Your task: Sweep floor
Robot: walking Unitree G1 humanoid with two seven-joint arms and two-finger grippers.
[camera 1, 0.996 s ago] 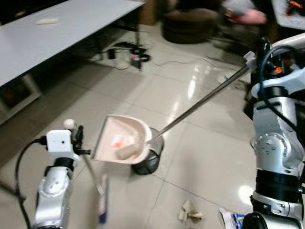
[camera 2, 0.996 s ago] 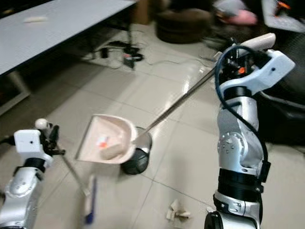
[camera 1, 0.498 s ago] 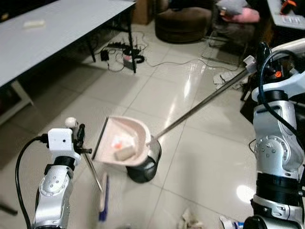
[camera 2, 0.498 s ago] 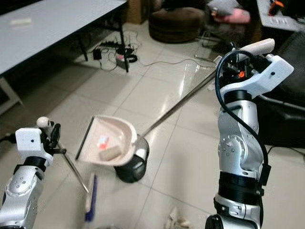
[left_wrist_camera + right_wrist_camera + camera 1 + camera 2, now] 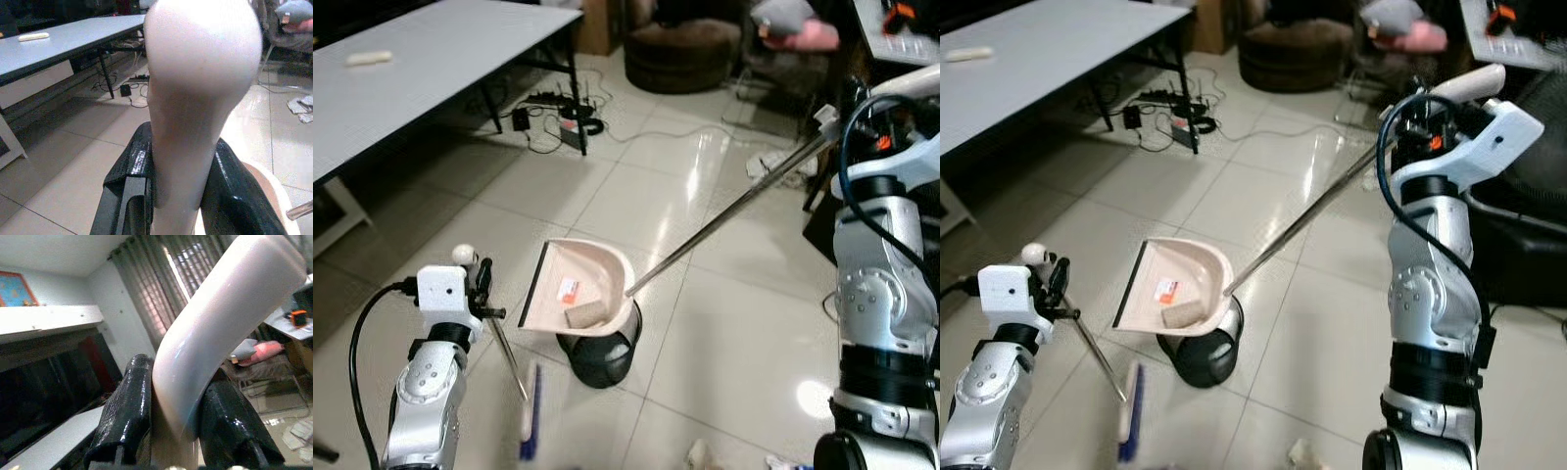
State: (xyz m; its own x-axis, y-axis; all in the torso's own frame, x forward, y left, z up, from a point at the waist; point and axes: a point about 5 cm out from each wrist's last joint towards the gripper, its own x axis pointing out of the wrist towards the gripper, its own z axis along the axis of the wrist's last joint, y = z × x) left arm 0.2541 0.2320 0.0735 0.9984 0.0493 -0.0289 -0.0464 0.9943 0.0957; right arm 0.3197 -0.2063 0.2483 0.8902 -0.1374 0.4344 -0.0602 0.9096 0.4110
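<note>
A beige dustpan [image 5: 582, 294] hangs tilted over a black bin [image 5: 599, 354] on the tiled floor. A red-and-white scrap [image 5: 568, 289] and a beige lump [image 5: 585, 313] lie in the pan. Its long metal handle [image 5: 724, 220] rises to my right gripper [image 5: 830, 119], which is shut on the white grip [image 5: 220, 328]. My left gripper [image 5: 478, 286] is shut on the white top of the broom handle [image 5: 200, 73], with black fingers [image 5: 128, 196] either side. The thin broom shaft slants down to the blue broom head [image 5: 529, 426] left of the bin.
A grey table [image 5: 411, 78] stands at the back left, with cables and a power strip [image 5: 563, 122] by its leg. A brown pouf [image 5: 680, 44] sits at the back. Crumpled paper [image 5: 700, 452] lies on the floor near my feet. A black chair [image 5: 1528, 225] stands on the right.
The whole view has shifted as the camera moved. The dustpan now sits more squarely above the bin. Both grippers keep their holds.
</note>
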